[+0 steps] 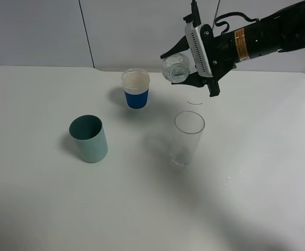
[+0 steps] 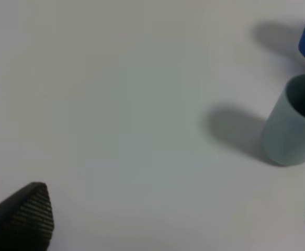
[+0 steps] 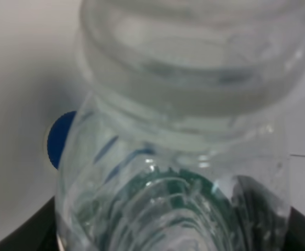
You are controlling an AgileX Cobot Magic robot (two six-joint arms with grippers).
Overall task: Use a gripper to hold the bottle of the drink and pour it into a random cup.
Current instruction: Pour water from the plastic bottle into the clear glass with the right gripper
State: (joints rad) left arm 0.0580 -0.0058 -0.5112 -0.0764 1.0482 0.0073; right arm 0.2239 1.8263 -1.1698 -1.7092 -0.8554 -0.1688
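My right gripper [image 1: 176, 70] is shut on the clear plastic bottle [image 1: 174, 66]. It holds the bottle tipped on its side in the air, behind and above the tall clear glass [image 1: 188, 137], not over its rim. The glass stands upright near the table's middle. In the right wrist view the bottle [image 3: 178, 157] fills the frame, open neck nearest, clear body further down. My left gripper [image 2: 168, 219] is open and empty above bare table; it does not show in the high view.
A teal-green cup [image 1: 89, 138] stands at the left and also shows in the left wrist view [image 2: 291, 123]. A white cup with a blue band [image 1: 136, 89] stands behind it, left of the bottle. A few drops [image 1: 228, 180] lie right of the glass.
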